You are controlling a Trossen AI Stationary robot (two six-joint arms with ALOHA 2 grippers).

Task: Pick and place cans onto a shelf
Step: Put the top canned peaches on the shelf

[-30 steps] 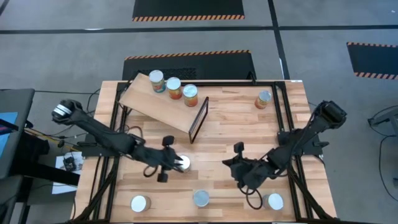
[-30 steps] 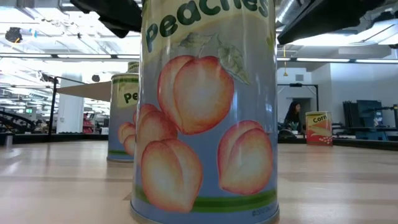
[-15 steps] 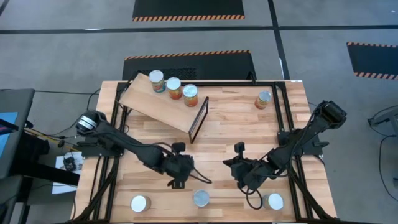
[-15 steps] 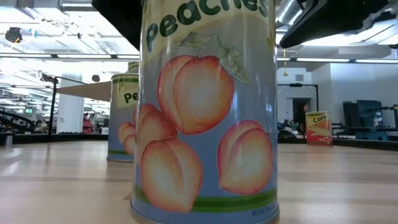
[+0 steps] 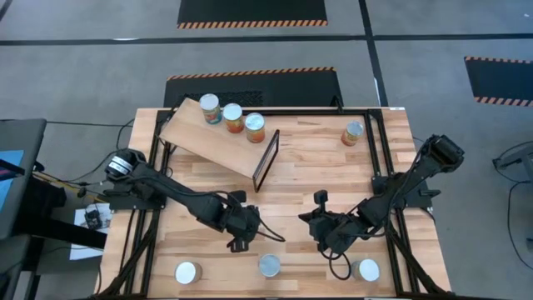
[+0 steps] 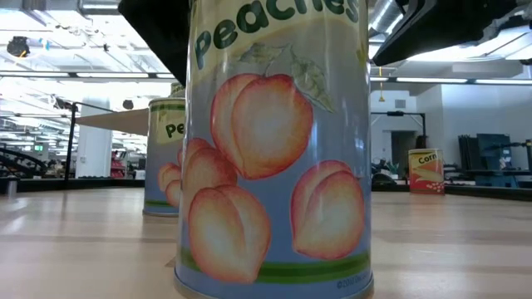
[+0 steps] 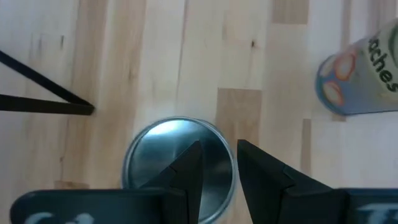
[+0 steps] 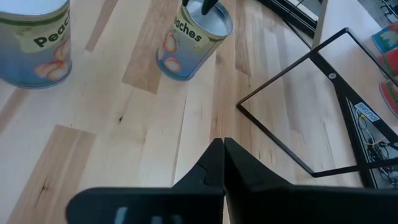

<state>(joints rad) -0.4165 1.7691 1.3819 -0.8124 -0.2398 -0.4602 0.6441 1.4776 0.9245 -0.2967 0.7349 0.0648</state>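
- Left gripper (image 5: 242,223): positioned over the middle of the bench (image 5: 308,162), directly above a peach can (image 7: 179,160); jaws apart, one finger (image 7: 186,171) over the silver lid, the other (image 7: 264,174) just beyond the rim; whether the fingers touch the can cannot be told.
- Right gripper (image 5: 321,223): positioned right of centre, above bare wood; jaws together, holding nothing; fingertips (image 8: 219,163) pressed tip to tip.
- Shelf (image 5: 218,137): slanted plywood board at the far left of the bench; black frame (image 5: 266,158) at its right end.
- Cans on the shelf: three in a row along the far edge, namely the first (image 5: 210,108), the second (image 5: 232,117) and the third (image 5: 255,127); adjacent cans stand just beside each other.
- Corn can (image 5: 353,132): upright at the far right of the bench, well apart from both arms.
- Near-edge cans: three upright in a line, left (image 5: 186,272), centre (image 5: 269,266) and right (image 5: 366,270); the centre can stands near the left gripper, the right can near the right gripper.
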